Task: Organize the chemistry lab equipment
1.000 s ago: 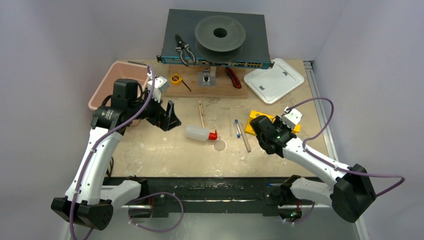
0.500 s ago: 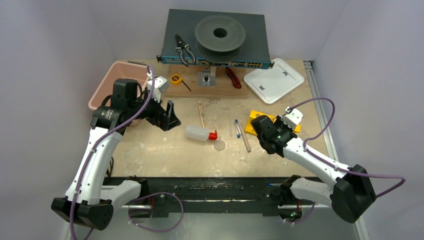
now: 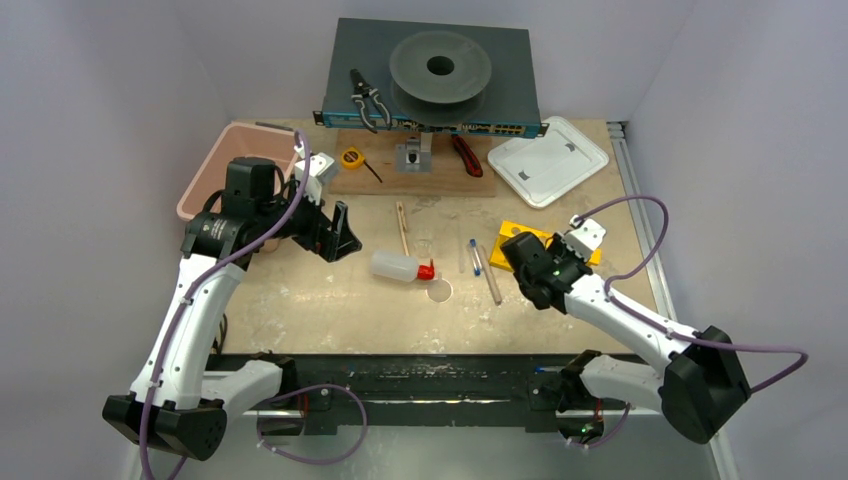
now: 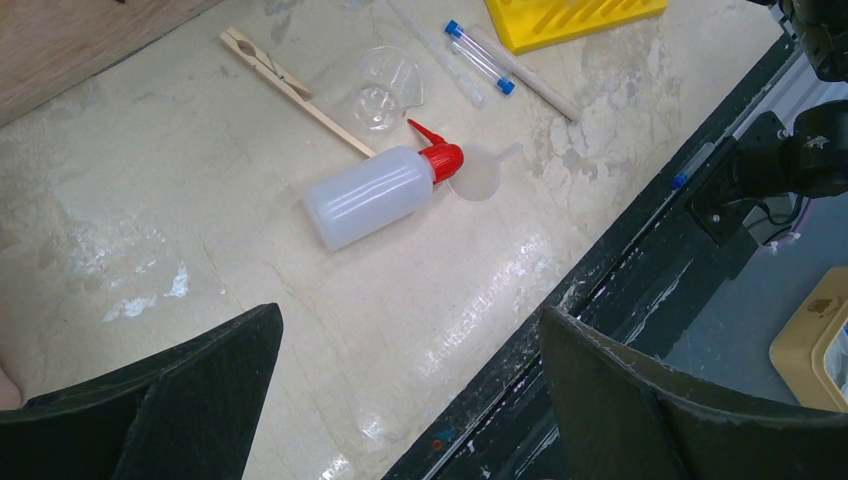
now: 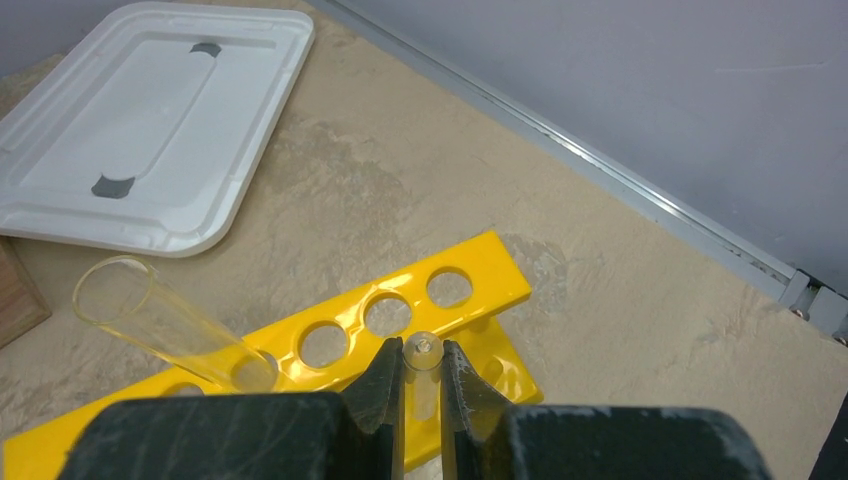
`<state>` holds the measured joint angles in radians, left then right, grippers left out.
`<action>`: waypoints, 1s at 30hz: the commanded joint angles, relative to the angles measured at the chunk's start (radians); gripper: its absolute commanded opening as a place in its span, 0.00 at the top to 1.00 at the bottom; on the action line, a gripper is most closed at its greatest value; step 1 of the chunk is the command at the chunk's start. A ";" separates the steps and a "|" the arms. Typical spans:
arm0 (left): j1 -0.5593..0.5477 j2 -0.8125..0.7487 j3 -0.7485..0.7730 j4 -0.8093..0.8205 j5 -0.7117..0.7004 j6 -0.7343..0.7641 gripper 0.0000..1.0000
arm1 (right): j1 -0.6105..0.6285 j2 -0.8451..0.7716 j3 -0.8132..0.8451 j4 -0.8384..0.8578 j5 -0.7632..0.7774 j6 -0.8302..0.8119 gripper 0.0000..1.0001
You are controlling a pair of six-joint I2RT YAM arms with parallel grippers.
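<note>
Right gripper point(image 5: 421, 365): clenched on a thin clear tube point(image 5: 422, 350), just above the yellow rack point(image 5: 497, 265).
Left gripper point(image 4: 408, 315): released, fingers wide apart, hanging over the table.
Squeeze bottle point(image 3: 397, 266): lies on its side, red cap toward 3 o'clock.
Round dish point(image 3: 438, 291): at 4 o'clock of the bottle, just beside the cap.
Blue-capped tube point(image 3: 475, 256): at 3 o'clock of the bottle.
Wooden stick point(image 3: 402, 228): at 12 o'clock of the bottle.

Even, diffuse light falls from overhead, leaving only faint soft shadows on the beige mottled tabletop point(image 3: 330, 290). In the left wrist view white glare streaks it near the black front rail point(image 4: 640, 250), and the left gripper's point(image 4: 408, 330) dark fingers point(image 4: 200, 400) loom blurred. The right wrist view is sharp; its thin clear tube point(image 5: 422, 352) glints.
</note>
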<state>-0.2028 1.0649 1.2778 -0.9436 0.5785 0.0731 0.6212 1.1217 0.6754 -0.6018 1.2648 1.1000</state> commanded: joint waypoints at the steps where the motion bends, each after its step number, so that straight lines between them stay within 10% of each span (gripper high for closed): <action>1: 0.013 -0.010 -0.006 0.029 0.007 0.022 0.00 | -0.003 0.010 0.008 -0.035 0.028 0.048 1.00; 30: 0.023 -0.013 -0.008 0.036 0.004 0.033 0.00 | -0.003 0.072 0.025 -0.058 0.028 0.089 1.00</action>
<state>-0.1898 1.0645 1.2633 -0.9371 0.5774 0.0910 0.6212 1.1851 0.6754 -0.6392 1.2652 1.1507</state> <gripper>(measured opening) 0.998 0.078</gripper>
